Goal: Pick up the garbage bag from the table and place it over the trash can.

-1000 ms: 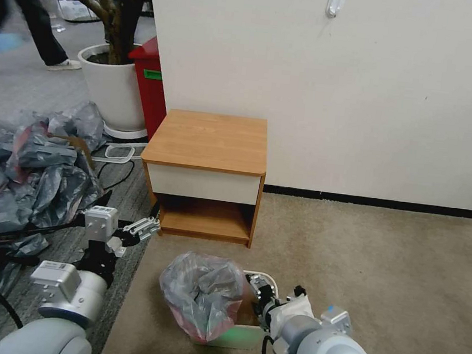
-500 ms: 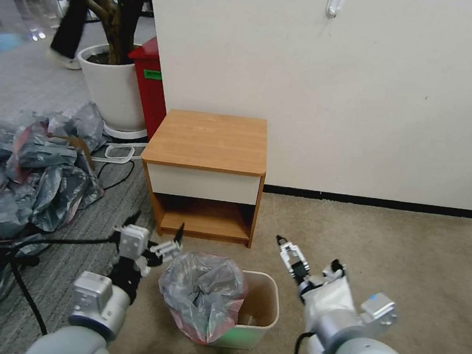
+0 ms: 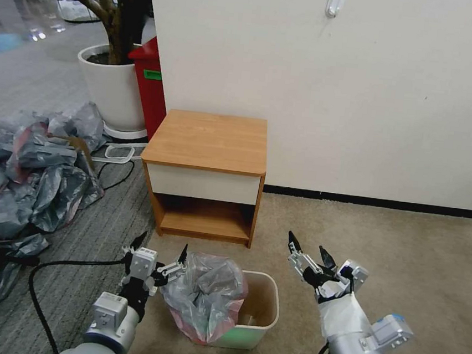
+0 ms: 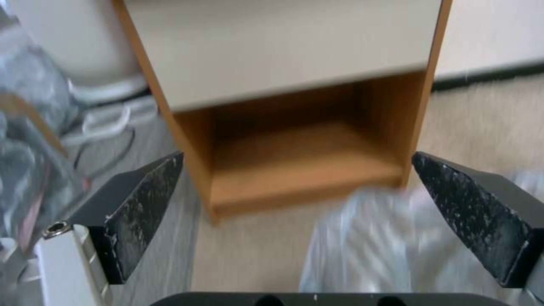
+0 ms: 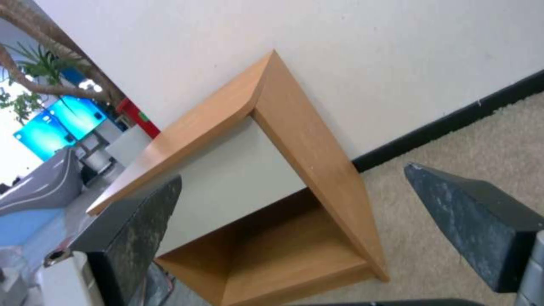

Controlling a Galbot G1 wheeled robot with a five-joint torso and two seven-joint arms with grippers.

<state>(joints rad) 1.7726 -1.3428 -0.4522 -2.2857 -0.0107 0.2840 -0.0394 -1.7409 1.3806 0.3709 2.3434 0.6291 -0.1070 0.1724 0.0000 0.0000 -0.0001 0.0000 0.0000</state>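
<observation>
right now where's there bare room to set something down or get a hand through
The table top is bare, against the wall beside the red bin; its lower shelf is bare too. Open carpet lies right of the trash can. Crowded: the heap of bags and cables at left, and the garbage bag by the left gripper.

The head view looks forward and down from above and behind both hands toward the surface (image 3: 209,141) against the wall. The left wrist camera faces past the left hand (image 4: 295,221) at its drawer and open shelf, close. The right wrist camera, tilted, faces the same surface beyond the right hand (image 5: 289,238).
</observation>
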